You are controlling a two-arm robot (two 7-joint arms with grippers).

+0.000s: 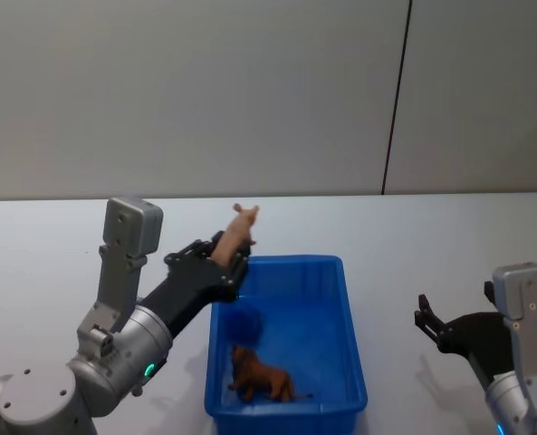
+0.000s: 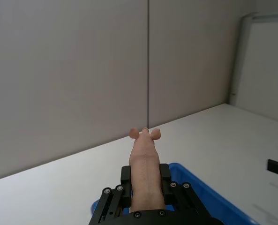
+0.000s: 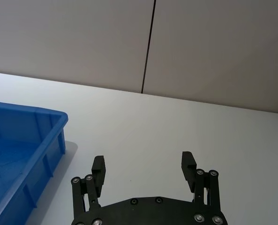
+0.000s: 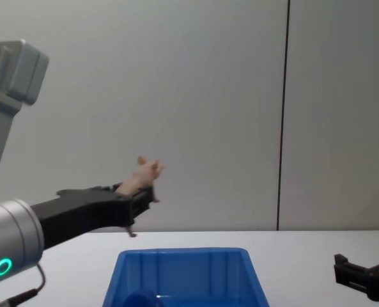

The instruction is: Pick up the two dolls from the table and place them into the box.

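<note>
Inside the box [image 1: 350,362], brown doll [image 1: 261,378]; from chest view, hidden

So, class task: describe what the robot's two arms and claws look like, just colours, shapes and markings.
Both arms have silver-grey rounded joint housings and boxy grey end blocks, then a black forearm section. The left arm's joint carries a glowing green ring light. The left claw and the right claw are black, built from flat linkage bars with silver screw heads. The right claw's fingertips have ridged inner pads.

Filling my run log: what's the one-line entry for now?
left gripper: holds pink doll above box | brown doll: in box | right gripper: open, idle
</note>
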